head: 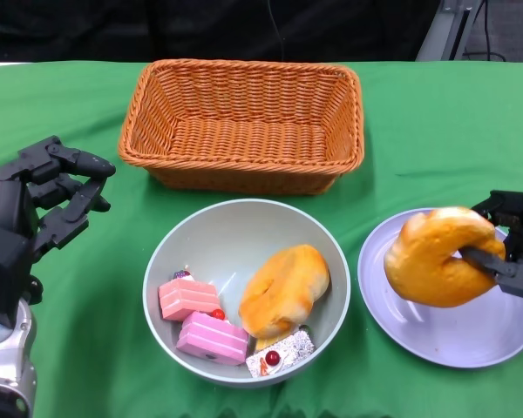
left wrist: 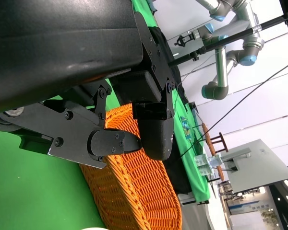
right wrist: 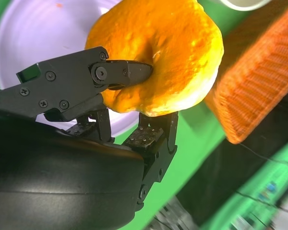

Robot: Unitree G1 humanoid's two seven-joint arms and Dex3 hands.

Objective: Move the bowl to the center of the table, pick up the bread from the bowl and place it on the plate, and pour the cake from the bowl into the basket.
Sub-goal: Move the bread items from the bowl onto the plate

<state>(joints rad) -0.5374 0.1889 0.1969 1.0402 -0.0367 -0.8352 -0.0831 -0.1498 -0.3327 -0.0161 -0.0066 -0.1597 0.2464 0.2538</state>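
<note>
My right hand (head: 512,248) grips a bread ring (head: 442,256) above the plate (head: 444,335); another bread (head: 284,290) and cakes (head: 202,319) lie in the bowl (head: 227,235).

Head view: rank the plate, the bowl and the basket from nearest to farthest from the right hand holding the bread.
1. Plate: directly under the right hand and the bread it grips, at the table's right.
2. Bowl: toward the table's centre, beside the plate.
3. Basket: at the far side of the table, behind the bowl.
</note>
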